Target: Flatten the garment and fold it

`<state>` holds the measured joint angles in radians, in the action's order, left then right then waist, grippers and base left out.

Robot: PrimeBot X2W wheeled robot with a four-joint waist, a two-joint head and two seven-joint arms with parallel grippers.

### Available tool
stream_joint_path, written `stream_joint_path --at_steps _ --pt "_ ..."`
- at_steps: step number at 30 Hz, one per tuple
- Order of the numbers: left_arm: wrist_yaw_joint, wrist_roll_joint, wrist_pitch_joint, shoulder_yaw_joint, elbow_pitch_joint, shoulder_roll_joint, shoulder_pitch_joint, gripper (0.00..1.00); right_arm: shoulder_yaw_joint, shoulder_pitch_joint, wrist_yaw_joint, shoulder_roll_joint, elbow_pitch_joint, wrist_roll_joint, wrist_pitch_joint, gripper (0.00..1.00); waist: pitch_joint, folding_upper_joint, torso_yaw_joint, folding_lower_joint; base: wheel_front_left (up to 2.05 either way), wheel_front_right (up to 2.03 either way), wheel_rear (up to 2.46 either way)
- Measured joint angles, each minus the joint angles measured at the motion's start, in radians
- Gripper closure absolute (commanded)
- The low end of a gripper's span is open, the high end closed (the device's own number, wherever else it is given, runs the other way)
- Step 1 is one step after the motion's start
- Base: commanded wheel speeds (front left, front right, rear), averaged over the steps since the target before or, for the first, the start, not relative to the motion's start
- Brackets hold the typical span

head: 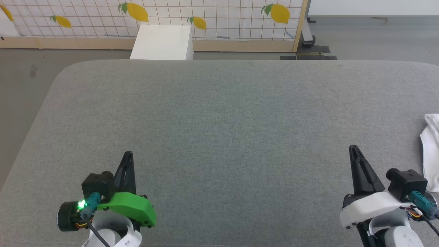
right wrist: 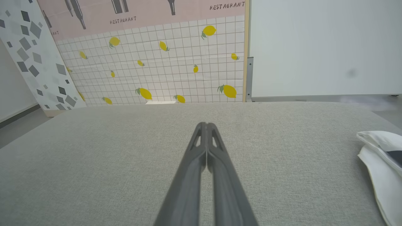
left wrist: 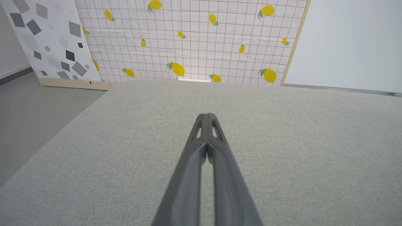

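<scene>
A grey fabric surface (head: 219, 120) with rounded corners stands on a grey floor (head: 377, 37). Behind it a white box (head: 163, 43) sits against a wood-framed, lemon-printed grid panel (head: 223, 20). A grey-squared panel (left wrist: 47, 37) stands left and a plain white wall (right wrist: 320, 47) right.

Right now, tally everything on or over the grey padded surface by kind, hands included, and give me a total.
Garments: 1, the white garment, bunched at the right edge of the head view.
Hands: 2, the left hand and the right hand, both shut and holding nothing.
Total: 3
</scene>
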<state>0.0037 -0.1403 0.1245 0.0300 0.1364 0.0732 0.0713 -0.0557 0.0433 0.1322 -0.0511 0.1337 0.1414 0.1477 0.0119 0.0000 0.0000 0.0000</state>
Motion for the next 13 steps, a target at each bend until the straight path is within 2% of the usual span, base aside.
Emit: stream_joint_path --at_steps 13 --pt "0.000 0.028 -0.019 -0.006 -0.024 -0.003 -0.012 1.00 0.011 -0.003 0.000 0.000 -0.023 -0.020 -0.028 1.00 -0.002 0.0000 0.000 0.0000 0.00 0.00 0.00"
